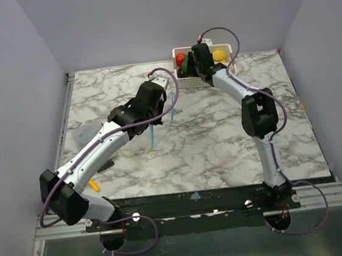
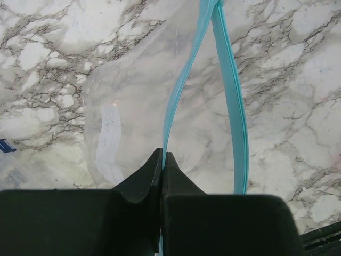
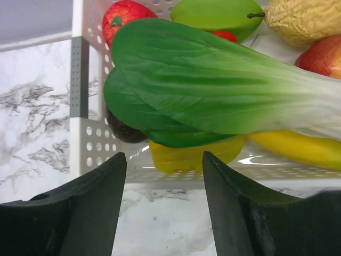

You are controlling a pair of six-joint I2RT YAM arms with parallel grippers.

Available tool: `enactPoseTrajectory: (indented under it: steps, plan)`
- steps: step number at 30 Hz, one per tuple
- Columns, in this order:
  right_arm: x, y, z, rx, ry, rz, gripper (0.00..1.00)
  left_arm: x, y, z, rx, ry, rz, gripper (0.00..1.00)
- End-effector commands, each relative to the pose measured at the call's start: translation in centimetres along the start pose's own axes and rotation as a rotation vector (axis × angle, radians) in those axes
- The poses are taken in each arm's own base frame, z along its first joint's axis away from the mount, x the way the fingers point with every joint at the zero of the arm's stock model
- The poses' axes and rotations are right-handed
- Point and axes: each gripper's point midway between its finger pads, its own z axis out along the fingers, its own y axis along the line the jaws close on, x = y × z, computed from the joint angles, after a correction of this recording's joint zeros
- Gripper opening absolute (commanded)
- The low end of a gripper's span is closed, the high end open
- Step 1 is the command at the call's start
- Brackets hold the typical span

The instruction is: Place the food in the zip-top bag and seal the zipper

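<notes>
At the lower left of the top view, a small yellow-orange item [image 1: 94,185] lies on the marble table [image 1: 222,147] just beside the left arm's lower link (too small to name).

Further up, left of centre, the left gripper [image 1: 158,102] holds the zip-top bag [image 1: 158,124] by its mouth. In the left wrist view the left gripper [image 2: 162,156] has its fingers pressed together on one lip of the light blue zipper [image 2: 173,104]. The other lip curves away to the right, so the mouth gapes, and the two meet again at the top edge of the frame. The clear zip-top bag [image 2: 128,112] spreads to the left over the marble. Whether it touches the table I cannot tell.

Farthest away, at the top centre of the top view, the right gripper [image 1: 194,69] sits at the white perforated basket [image 1: 192,83]. In the right wrist view the right gripper [image 3: 164,157] is spread wide, with nothing between its fingers. It sits low in front of the white perforated basket [image 3: 93,144]. The food is still inside the basket. A green bok choy [image 3: 213,90] lies across the pile. Below it are a yellow pepper [image 3: 186,156], a banana [image 3: 298,148] and a dark purple piece [image 3: 123,132]. A red fruit [image 3: 125,13] shows at the upper left.
</notes>
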Motion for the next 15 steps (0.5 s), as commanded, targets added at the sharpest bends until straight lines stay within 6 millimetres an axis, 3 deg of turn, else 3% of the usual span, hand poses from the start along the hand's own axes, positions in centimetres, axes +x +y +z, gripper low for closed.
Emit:
enactPoseTrajectory:
  steps: [1,10,15]
  plan:
    - [1.7,-2.0,1.4,0.069,0.055,-0.031,0.62,-1.0,-0.3,-1.0,0.036,-0.044,-0.022,0.00]
    - [4.7,-3.4,2.9,0.135,0.139,-0.022,0.62,-0.9,-0.4,-1.1,0.043,-0.045,-0.021,0.00]
    - [6.1,-3.6,2.5,0.149,0.232,-0.038,0.62,-0.9,-0.2,-1.1,0.035,-0.048,-0.022,0.00]
